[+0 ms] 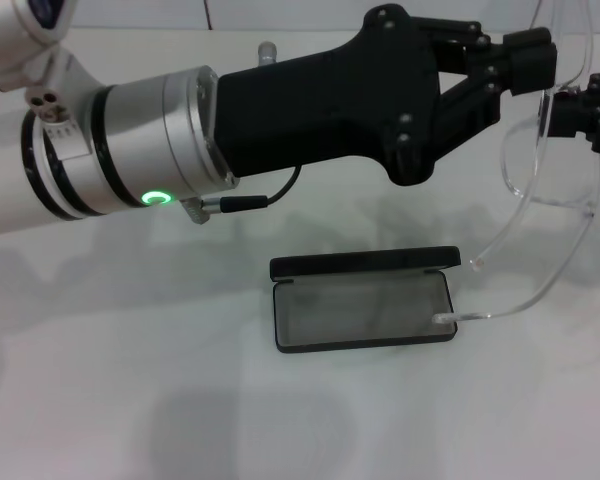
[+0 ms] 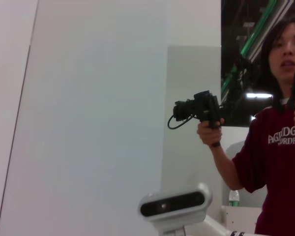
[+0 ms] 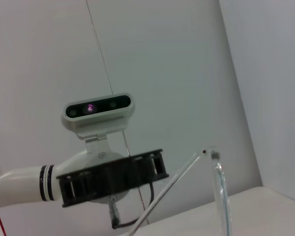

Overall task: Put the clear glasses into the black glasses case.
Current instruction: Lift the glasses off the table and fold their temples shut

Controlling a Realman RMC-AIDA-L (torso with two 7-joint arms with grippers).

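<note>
The clear glasses (image 1: 540,170) hang in the air at the right, above and beside the case. Their arms point down, and one arm tip (image 1: 446,318) hangs above the right end of the case. The black glasses case (image 1: 365,308) lies open on the white table, grey lining up, with its lid (image 1: 365,264) toward the back. My left arm reaches across the view, and its gripper (image 1: 540,55) is shut on the frame's upper rim. At the right edge, my right gripper (image 1: 580,110) pinches the lens. The right wrist view shows the glasses' arms (image 3: 221,191) close by.
A white table (image 1: 130,380) spreads around the case. My left forearm (image 1: 310,110) hangs over the space behind the case. In the left wrist view a person (image 2: 280,142) holding a camera stands beyond the table.
</note>
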